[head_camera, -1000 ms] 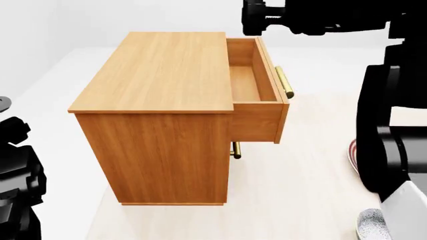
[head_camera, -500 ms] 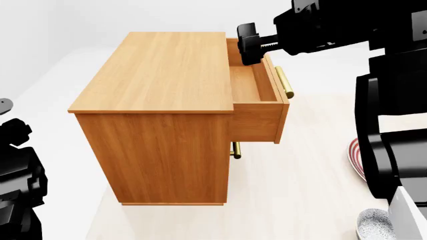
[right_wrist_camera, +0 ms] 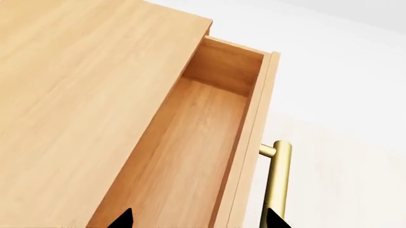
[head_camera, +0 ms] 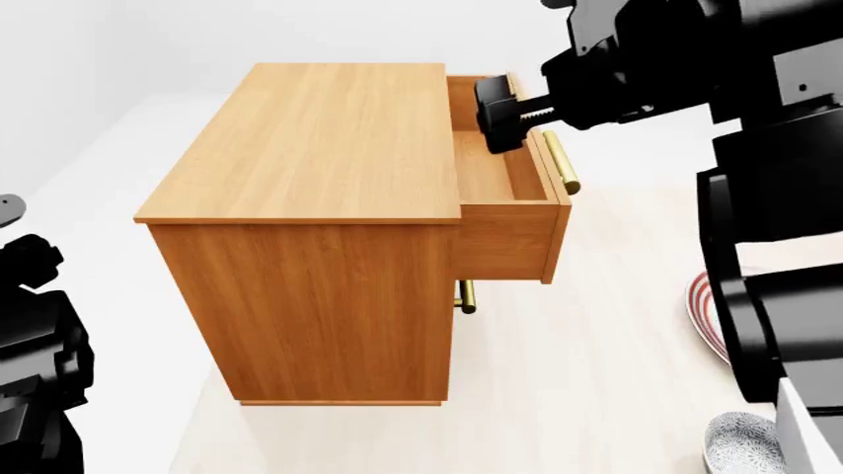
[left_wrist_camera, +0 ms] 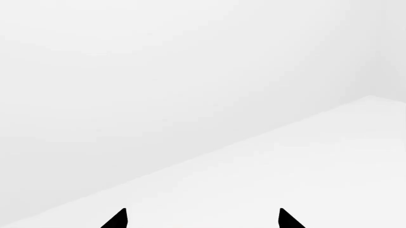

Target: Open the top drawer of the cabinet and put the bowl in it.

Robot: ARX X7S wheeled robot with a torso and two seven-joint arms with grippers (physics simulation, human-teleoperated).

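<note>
The cabinet (head_camera: 316, 138) stands in the middle of the head view. Its top drawer (head_camera: 507, 173) is pulled partly out, with its brass handle (head_camera: 563, 163) at the right and an empty wooden box inside (right_wrist_camera: 190, 142). My right gripper (head_camera: 500, 114) hangs over the far end of the open drawer, open and empty; in the right wrist view its tips (right_wrist_camera: 199, 221) straddle the drawer front, with the handle (right_wrist_camera: 278, 185) beside one tip. The bowl (head_camera: 737, 444) sits on the floor at the bottom right, partly hidden by my right arm. My left gripper (left_wrist_camera: 201, 219) is open, facing bare white wall.
A red-ringed white plate (head_camera: 705, 311) lies on the floor at the right, mostly hidden behind my right arm. A lower drawer's brass handle (head_camera: 465, 294) shows under the open drawer. My left arm (head_camera: 34, 355) is at the lower left, beside the cabinet.
My right gripper has come down and toward me from above the cabinet's far side, and now hangs over the open top drawer. The drawer and the left arm have not moved.
</note>
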